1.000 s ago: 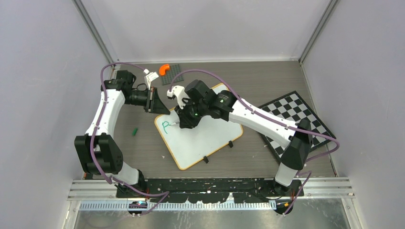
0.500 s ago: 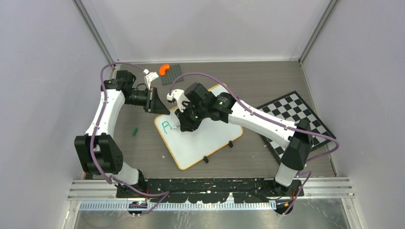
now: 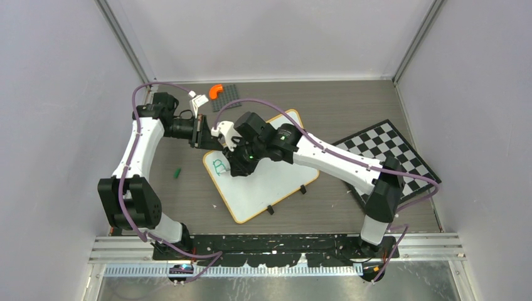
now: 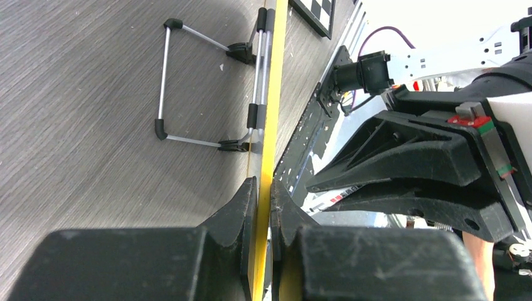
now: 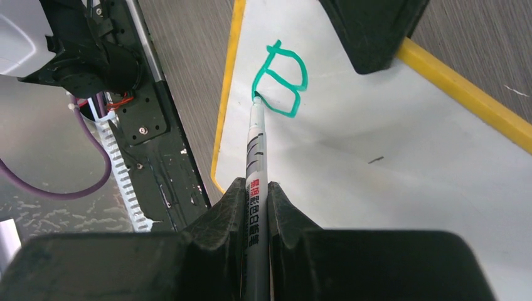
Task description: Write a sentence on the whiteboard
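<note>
The whiteboard [image 3: 270, 182] lies tilted on the table, its orange-yellow rim seen edge-on in the left wrist view [image 4: 271, 94]. My left gripper [image 3: 210, 139] is shut on the board's far-left rim [image 4: 262, 207]. My right gripper [image 3: 238, 164] is shut on a grey marker [image 5: 256, 157], its tip touching the board at a green letter "B" [image 5: 282, 78]. That "B" [image 3: 219, 165] is the only part of the sentence showing, near the board's left corner. The board surface also shows in the right wrist view [image 5: 389, 144].
A black-and-white checkerboard [image 3: 389, 157] lies to the right of the whiteboard. A green marker cap [image 3: 177, 171] lies left of the board. An orange piece [image 3: 216, 90] and a grey plate [image 3: 227, 99] sit at the back. The board's wire stand [image 4: 188, 88] rests on the table.
The green mark grew from an open "R"-like shape into a closed "B". My right gripper moved left and slightly toward the front with the marker. The left arm held still.
</note>
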